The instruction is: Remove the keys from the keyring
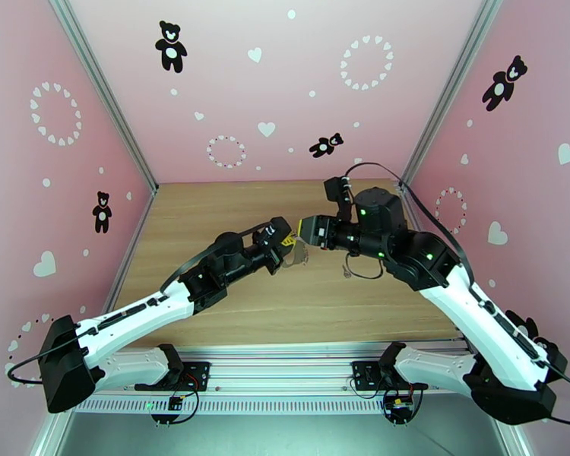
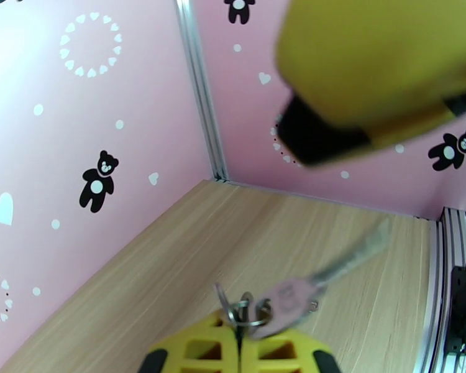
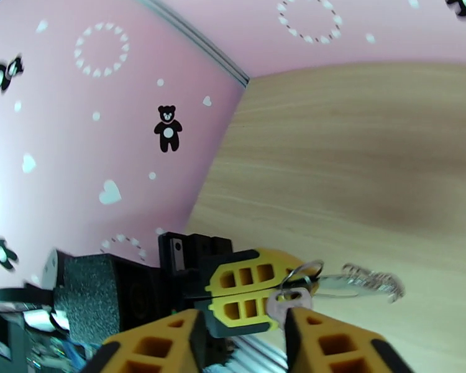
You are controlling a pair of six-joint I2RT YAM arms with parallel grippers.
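Two robot arms are reaching toward each other above the middle of a wooden table (image 1: pixel 209 214), with their grippers almost meeting tip to tip. The left gripper (image 2: pixel 239 336) is pressing its yellow fingers together and pinching the keyring (image 2: pixel 244 313), a thin metal ring, at its very tip, holding it up above the wood. The keys (image 2: pixel 287 299) are hanging on that ring. One has a pale flat head and is sitting just beside the left fingertips, its blade angling away in a blur. In the right wrist view a toothed blade (image 3: pixel 363 282) is sticking out sideways from the ring. The right gripper (image 3: pixel 242 318) is facing the ring with its yellow fingers (image 3: pixel 332 346) spread apart, gripping nothing. The pale key head is lying right at one fingertip, and contact cannot be judged. Pink walls (image 1: pixel 285 85) with bear and heart stickers are enclosing the table.
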